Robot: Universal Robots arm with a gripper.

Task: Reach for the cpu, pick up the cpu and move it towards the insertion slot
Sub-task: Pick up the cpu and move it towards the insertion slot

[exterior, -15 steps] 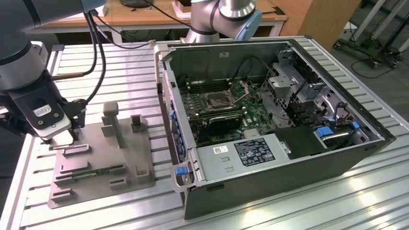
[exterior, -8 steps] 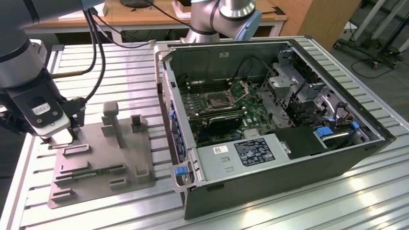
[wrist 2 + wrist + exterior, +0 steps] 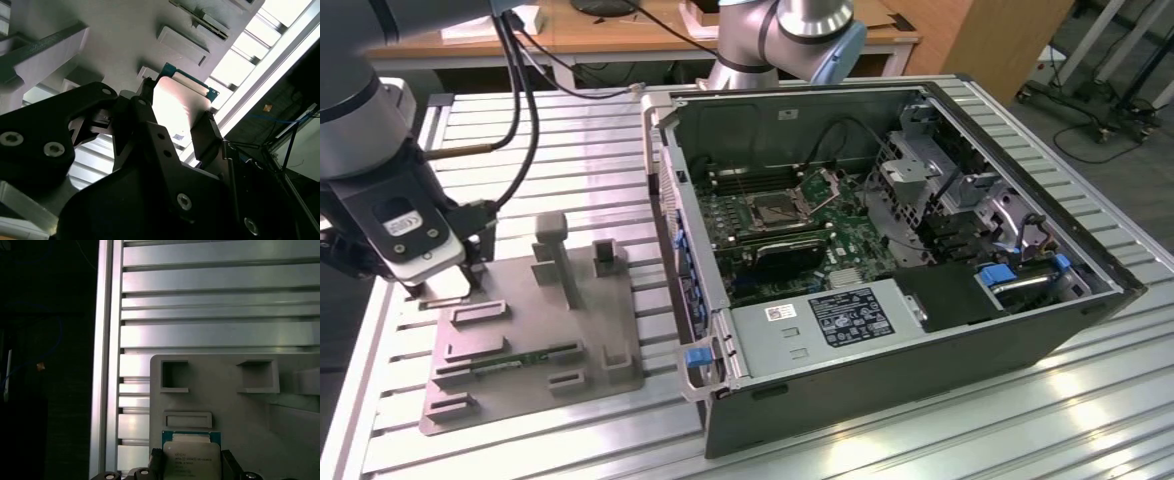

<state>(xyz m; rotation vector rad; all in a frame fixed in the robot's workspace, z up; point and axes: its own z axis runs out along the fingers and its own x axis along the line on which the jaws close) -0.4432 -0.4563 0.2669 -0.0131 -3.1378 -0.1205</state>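
Observation:
The cpu (image 3: 191, 456), a flat square chip with a silver top and green rim, sits between my two dark fingers in both wrist views. My gripper (image 3: 191, 463) is shut on the cpu (image 3: 177, 102), with one finger against each side. In the exterior view my gripper (image 3: 447, 287) hangs over the far left corner of the grey tray (image 3: 520, 330). The chip is held clear above the tray. The insertion slot (image 3: 778, 208), a square socket with a metal frame, lies on the motherboard inside the open computer case, well off to the exterior view's right.
The open computer case (image 3: 1014, 300) stands on the ribbed metal table (image 3: 547, 150); its side wall rises between tray and motherboard. The tray carries upright posts (image 3: 550, 240) and a green memory strip (image 3: 507, 362). A second arm's base (image 3: 781, 40) stands behind the case.

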